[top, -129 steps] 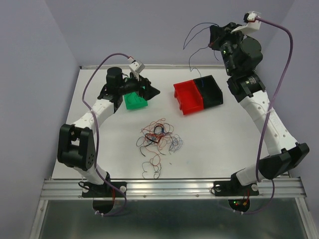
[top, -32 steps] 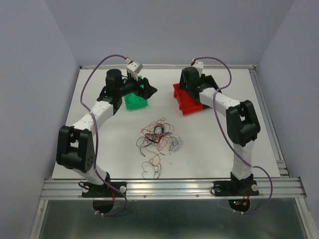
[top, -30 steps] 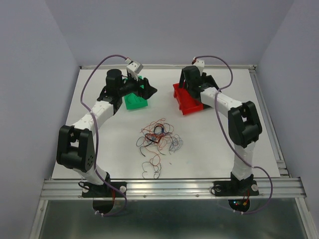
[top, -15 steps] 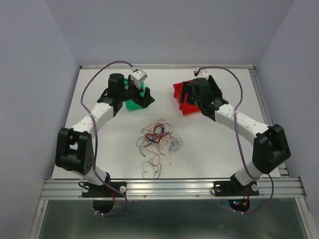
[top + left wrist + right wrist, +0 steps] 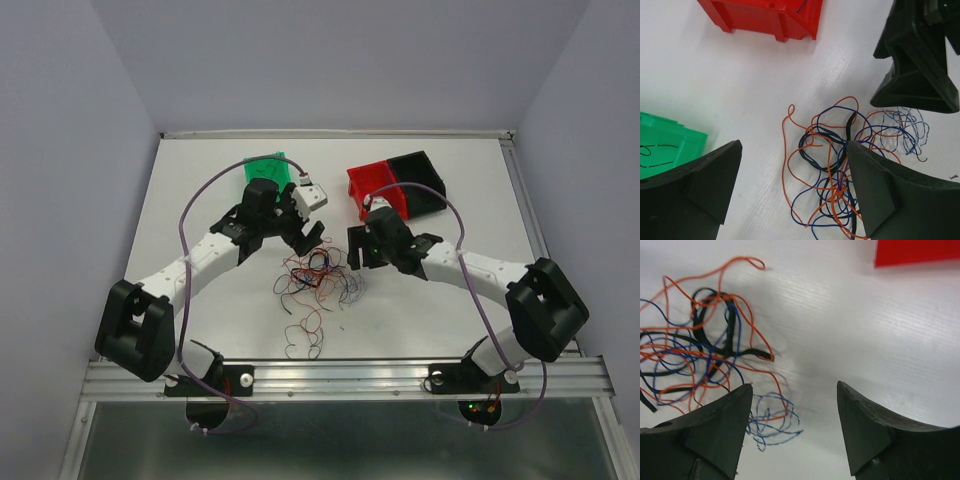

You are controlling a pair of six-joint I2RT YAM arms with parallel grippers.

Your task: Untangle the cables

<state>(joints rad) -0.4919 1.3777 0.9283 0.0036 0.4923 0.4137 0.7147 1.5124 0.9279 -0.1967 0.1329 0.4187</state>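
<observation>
Both arms have just left the bins in the upper part of the frame and have come down to the middle of the table (image 5: 200,200). Half a second ago the left gripper (image 5: 305,238) was over the green bin (image 5: 262,167) and the right gripper (image 5: 352,250) was over the red bin (image 5: 372,188). Now they face each other across the heap of cables (image 5: 318,272), the left one at its upper left edge and the right one at its upper right edge.

The heap itself has not moved. It is in the centre of the frame, with orange, black and blue strands knotted together, and a few loose loops (image 5: 303,335) lie below it, toward the lower edge.

The left gripper stands wide open and holds nothing; in its wrist view the knot lies on the table under the gap. The fingers of the right gripper are also apart and empty, over bare table, with a pale blue curl (image 5: 772,422) just at the left finger.

I judge that one delivery is finished and the next pick is starting. A black strand (image 5: 655,149) lies in the green bin, but most of the untangling is not yet done.

I can read no brand, label or writing on the bins, the arms or the table.
</observation>
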